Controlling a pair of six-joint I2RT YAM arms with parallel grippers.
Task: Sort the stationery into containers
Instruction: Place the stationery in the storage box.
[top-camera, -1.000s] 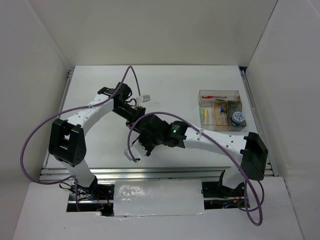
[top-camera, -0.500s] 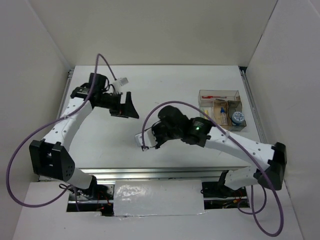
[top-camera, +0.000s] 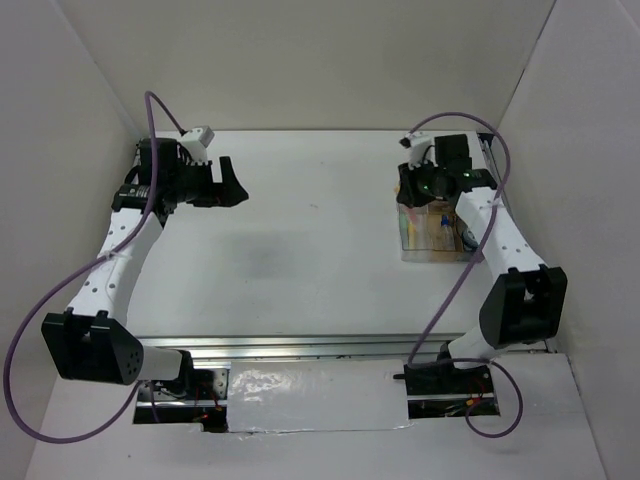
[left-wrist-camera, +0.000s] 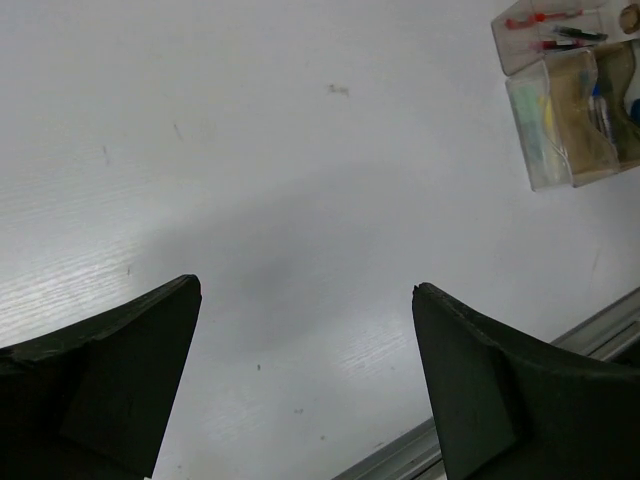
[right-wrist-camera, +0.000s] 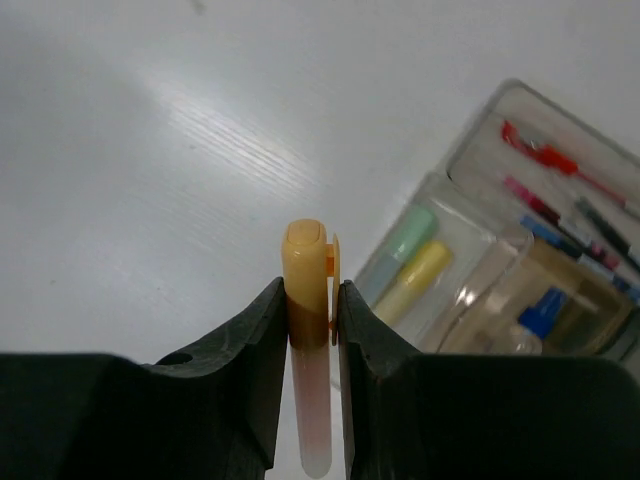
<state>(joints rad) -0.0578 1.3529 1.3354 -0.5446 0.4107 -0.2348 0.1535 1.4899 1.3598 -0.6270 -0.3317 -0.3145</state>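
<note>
My right gripper (right-wrist-camera: 307, 288) is shut on a stubby orange marker (right-wrist-camera: 305, 250), which stands upright between the jaws with its cap on top. It hovers just left of the clear compartment box (right-wrist-camera: 478, 125). In that box lie a green marker (right-wrist-camera: 410, 232), a yellow marker (right-wrist-camera: 418, 275), red pens (right-wrist-camera: 545, 158) and a blue-tipped tube (right-wrist-camera: 540, 312). From above, the right gripper (top-camera: 412, 195) is over the far left corner of the box (top-camera: 420, 245). My left gripper (top-camera: 225, 185) is at the far left. It is open (left-wrist-camera: 306, 288) and holds nothing, and the box (left-wrist-camera: 530, 150) is far off.
White walls enclose the table on three sides. A metal rail (top-camera: 300, 345) runs along the near edge and shows low in the left wrist view (left-wrist-camera: 560, 340). Purple cables (top-camera: 70, 280) loop from both arms.
The left gripper opened and pulled back from the table's middle to the far left. The right arm swung the orange marker from the centre across to the box.
</note>
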